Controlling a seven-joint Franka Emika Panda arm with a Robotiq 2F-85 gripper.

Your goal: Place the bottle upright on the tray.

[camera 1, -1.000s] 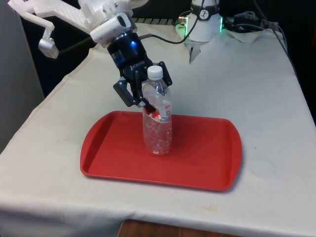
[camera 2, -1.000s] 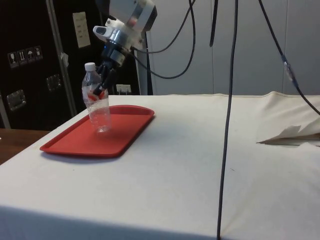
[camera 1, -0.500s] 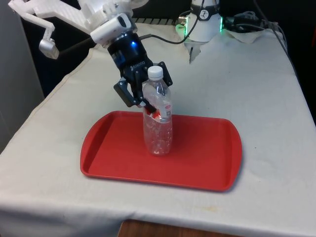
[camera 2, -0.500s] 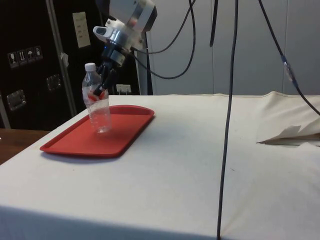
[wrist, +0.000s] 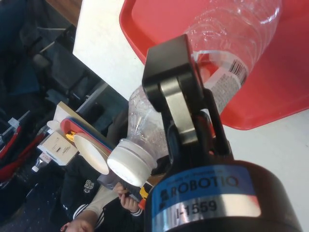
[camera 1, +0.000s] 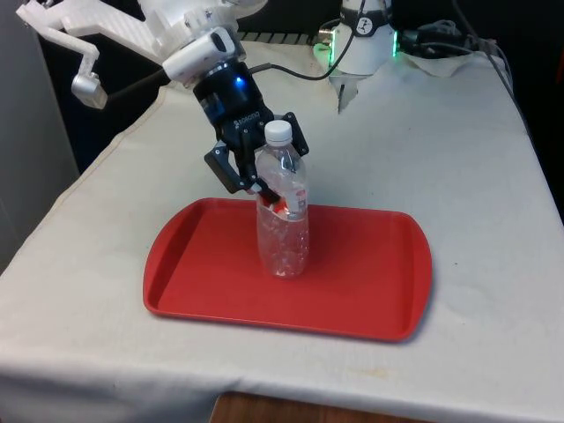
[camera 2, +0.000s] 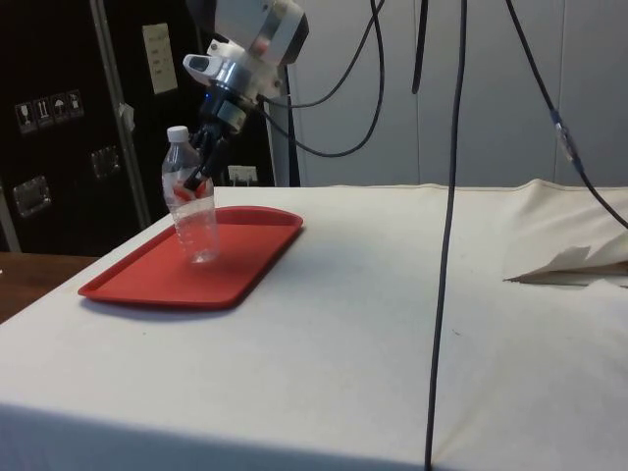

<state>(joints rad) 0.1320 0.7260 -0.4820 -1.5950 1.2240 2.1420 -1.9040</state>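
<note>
**Bottle standing on the tray, gripper at its upper half**

The clear plastic bottle (camera 1: 282, 216) is standing upright on the red tray (camera 1: 370, 291), its base resting on the tray floor roughly at the middle of the tray, a little toward the front view's left. A white cap (camera 1: 278, 131) is sitting on top of the bottle, and a white-and-red label (camera 1: 298, 196) is wrapping the bottle's upper half. In the side view the bottle (camera 2: 192, 201) is standing straight on the tray (camera 2: 147, 280), near the tray's middle.

The black gripper (camera 1: 257, 181) is reaching down at a slant from above the tray's far edge and is sitting at the bottle's label band, just below the cap. Its fingers (wrist: 174, 92) are lying along the bottle's side in the wrist view, with the bottle (wrist: 227, 43) passing between them; whether they are pressing on the plastic or standing slightly off it cannot be told. The side view is showing the gripper (camera 2: 203, 169) right against the bottle's shoulder.

The tray is lying flat on the white cloth (camera 1: 441, 159) covering the table. In the wrist view a person's hand and striped sleeve (wrist: 104, 210) are showing beyond the bottle's cap (wrist: 129, 163).
</note>
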